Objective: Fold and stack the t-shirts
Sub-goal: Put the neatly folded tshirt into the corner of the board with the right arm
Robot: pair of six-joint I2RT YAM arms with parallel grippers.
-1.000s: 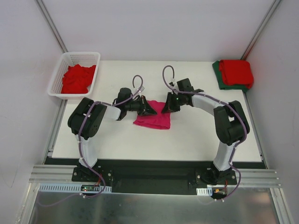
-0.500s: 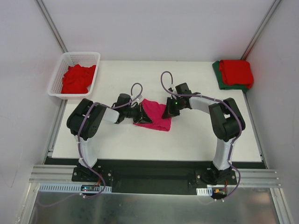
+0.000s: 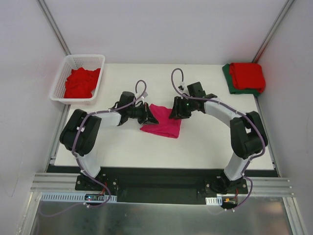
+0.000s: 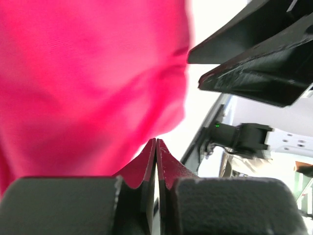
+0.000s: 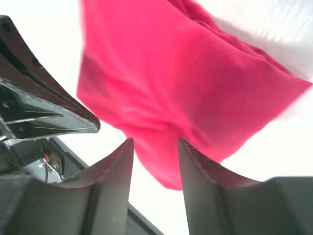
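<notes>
Looking down from the top view, the magenta-pink shirt [image 3: 164, 126] lies folded to a small, slightly skewed rectangle near the middle of the table [image 3: 210, 142]. The left gripper [image 3: 150, 117] hovers over its middle and the right gripper [image 3: 174, 112] sits at its far right corner. A red shirt [image 3: 247, 76] rests on a dark green shirt [image 3: 229, 81] in the far right corner, well apart. More red cloth [image 3: 80, 82] fills the white basket [image 3: 83, 58] at far left.

In the left wrist view, the fingers [image 4: 168, 166] are pressed together with only a hairline between them, their tips above the pink cloth. I cannot tell whether a fold is pinched there.

In the right wrist view, the fingers [image 5: 195, 166] stand moderately apart and grip nothing. The shirt lies just beyond them.

The risk sits on the left. If those closed tips do have cloth and the arm pulls back, the top layer would drag and the fold would spring open. The right fingers are also close enough to snag the edge when lifting. The carry to the stack could likewise let loose layers slide.
</notes>
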